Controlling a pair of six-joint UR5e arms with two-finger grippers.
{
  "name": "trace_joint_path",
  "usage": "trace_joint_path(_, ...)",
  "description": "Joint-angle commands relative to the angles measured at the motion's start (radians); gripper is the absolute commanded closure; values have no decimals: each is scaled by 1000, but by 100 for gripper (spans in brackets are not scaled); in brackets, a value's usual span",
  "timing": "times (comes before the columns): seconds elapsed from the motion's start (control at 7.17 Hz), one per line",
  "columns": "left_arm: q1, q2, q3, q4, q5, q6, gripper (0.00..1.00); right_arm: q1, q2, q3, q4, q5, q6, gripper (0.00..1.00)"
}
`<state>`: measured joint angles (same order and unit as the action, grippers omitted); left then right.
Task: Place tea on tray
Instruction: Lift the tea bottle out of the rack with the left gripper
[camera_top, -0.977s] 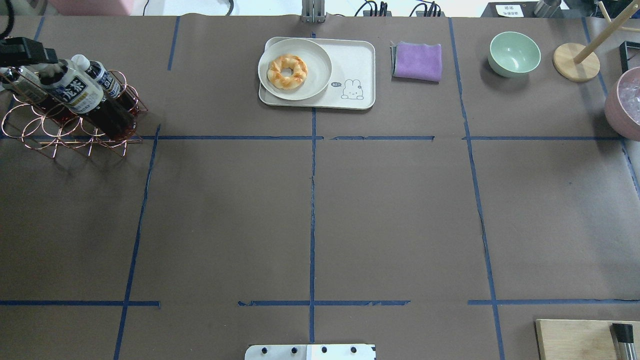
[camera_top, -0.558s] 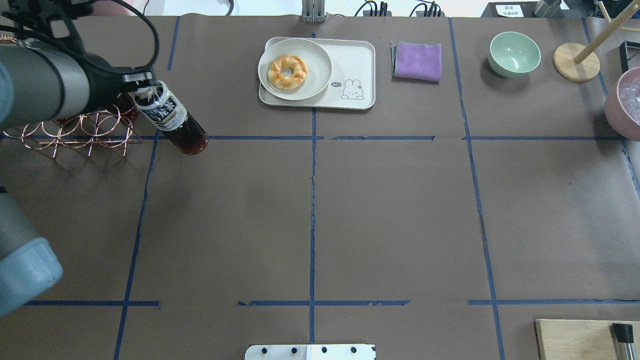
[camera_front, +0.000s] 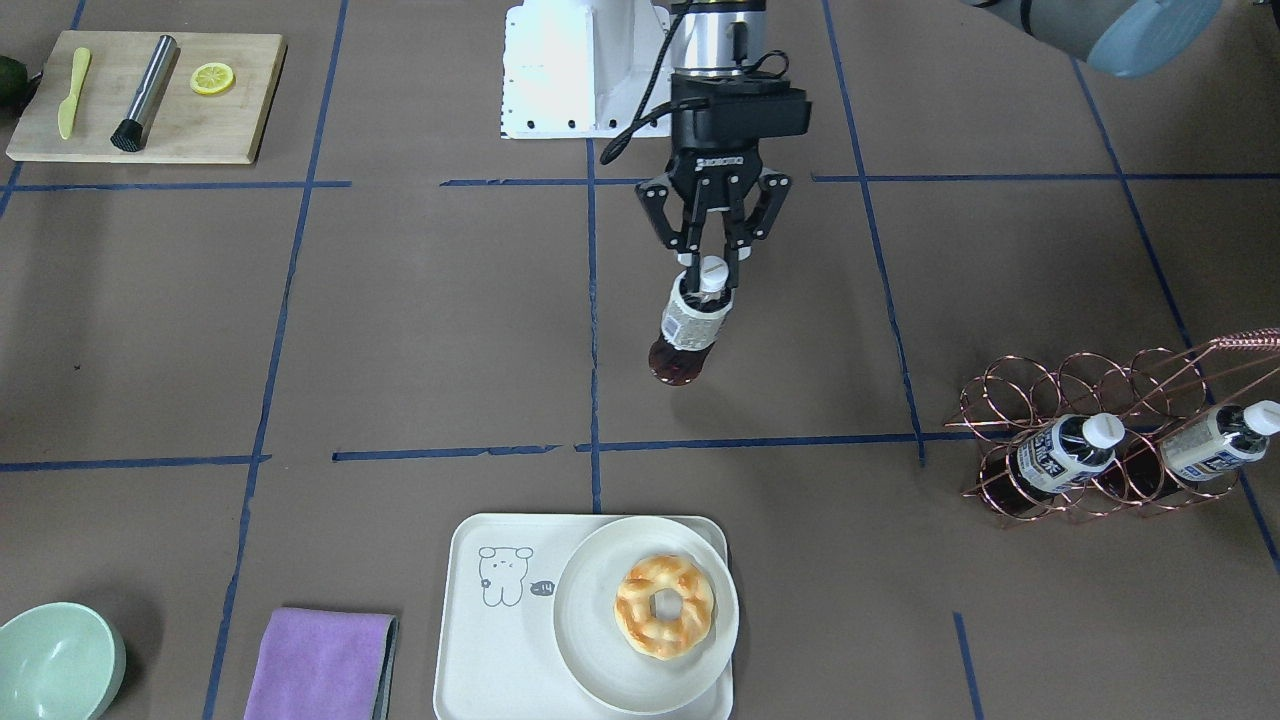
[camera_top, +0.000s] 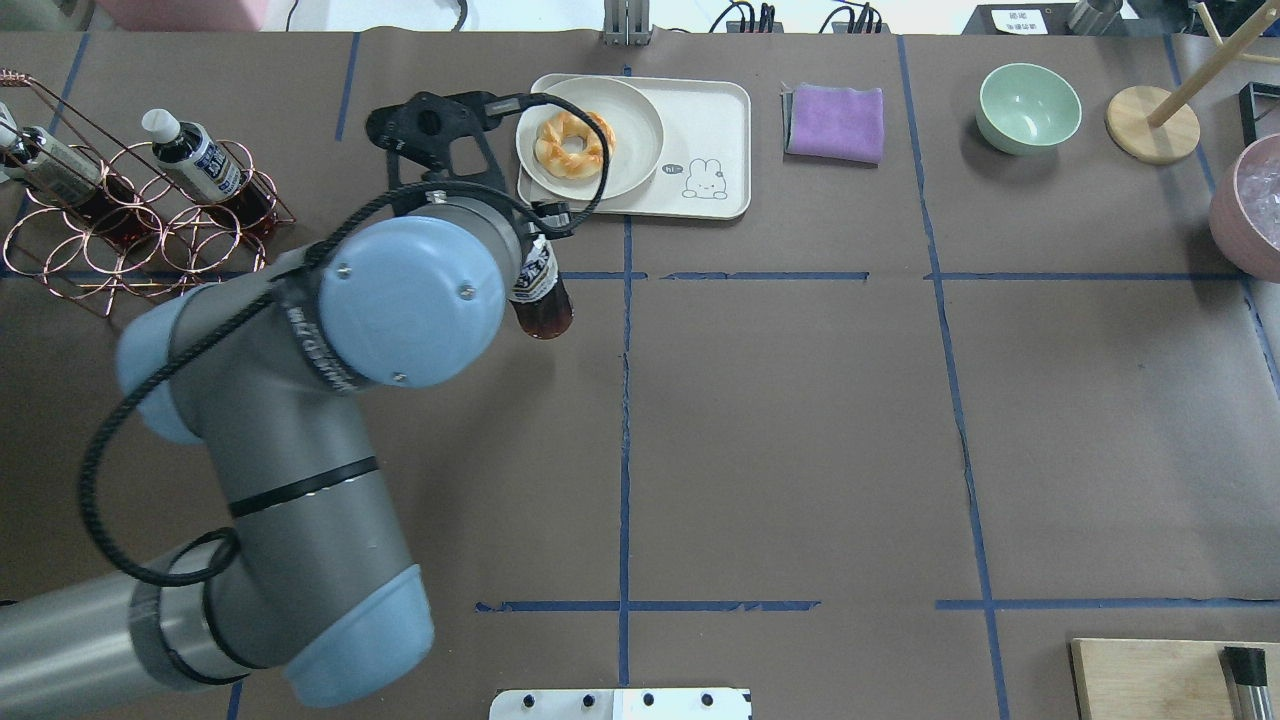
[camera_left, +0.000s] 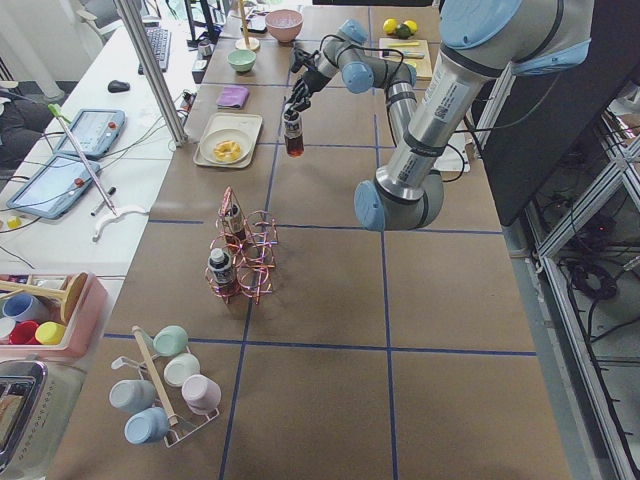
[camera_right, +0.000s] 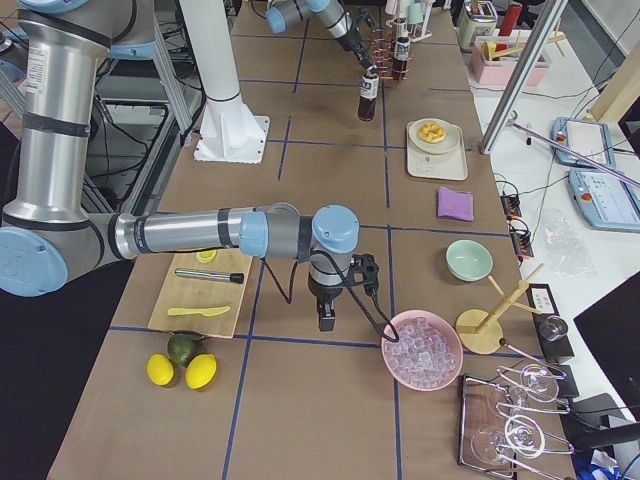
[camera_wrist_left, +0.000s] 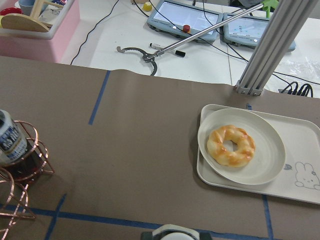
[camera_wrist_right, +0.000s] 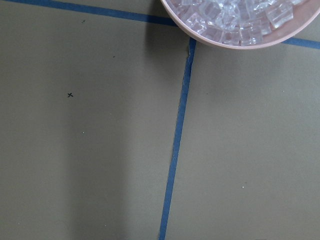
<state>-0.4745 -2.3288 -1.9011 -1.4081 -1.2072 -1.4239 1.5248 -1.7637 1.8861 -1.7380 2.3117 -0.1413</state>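
My left gripper (camera_front: 708, 268) is shut on the white cap of a tea bottle (camera_front: 688, 338) of dark brown liquid. The bottle hangs tilted above the table, on the robot's side of the tray (camera_front: 482, 655). In the overhead view the bottle (camera_top: 540, 297) shows below my arm, near the cream tray (camera_top: 712, 125) with its cartoon drawing. Its cap (camera_wrist_left: 172, 233) shows at the bottom edge of the left wrist view. A round plate (camera_front: 600, 640) with a ring pastry (camera_front: 665, 607) fills part of the tray. My right gripper (camera_right: 325, 318) hangs beside a pink ice bowl; I cannot tell whether it is open.
A copper wire rack (camera_front: 1040, 400) holds two more tea bottles (camera_front: 1065, 452) at my left. A purple cloth (camera_front: 320, 665) and a green bowl (camera_front: 55, 660) lie beside the tray. A cutting board (camera_front: 240, 95) and the pink ice bowl (camera_wrist_right: 240, 20) are at my right.
My left arm has lifted one tea bottle out of the rack and carried it right, towards the table's middle and the tray. Two bottles stay in the rack.
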Motion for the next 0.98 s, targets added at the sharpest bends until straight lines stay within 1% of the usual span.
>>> trace_joint_path(0.0, 49, -116, 160, 0, 72, -38, 100, 0, 1, 1, 0, 0, 0, 0)
trace_joint_path(0.14, 60, -118, 165, 1, 74, -38, 100, 0, 1, 1, 0, 0, 2, 0)
trace_joint_path(0.28, 77, -118, 178, -3, 74, -38, 97, 0, 1, 1, 0, 0, 6, 0)
trace_joint_path(0.42, 77, -119, 183, -11, 72, -38, 90, 0, 3, 1, 0, 0, 8, 0)
trace_joint_path(0.56, 77, -119, 183, -12, 69, -38, 58, 0, 3, 1, 0, 0, 8, 0)
trace_joint_path(0.7, 79, -116, 185, -12, 70, -32, 15, 0, 3, -1, 0, 0, 8, 0)
trace_joint_path(0.84, 82, -113, 177, -12, 67, -30, 0, 0, 3, -1, 0, 0, 8, 0)
